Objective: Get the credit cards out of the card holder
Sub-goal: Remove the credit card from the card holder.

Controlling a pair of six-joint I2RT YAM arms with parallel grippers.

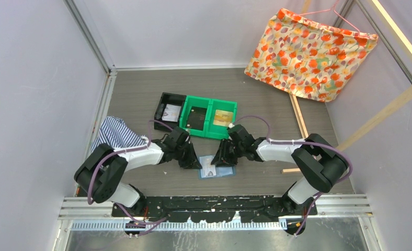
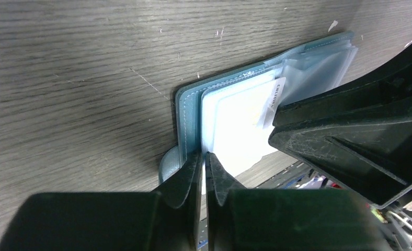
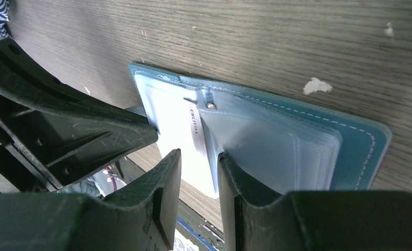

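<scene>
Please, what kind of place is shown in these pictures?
Probably a lab robot cell: left arm and right arm bolted to a metal rail, plain walls enclosing the table, props like green bins and a flowered cloth.

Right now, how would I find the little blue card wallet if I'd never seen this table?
Start at the green bins on the grey table. Just nearer the robot, between the left gripper and right gripper, lies the card holder. It's the only teal-blue folder, open flat, showing clear pocket sleeves.
</scene>
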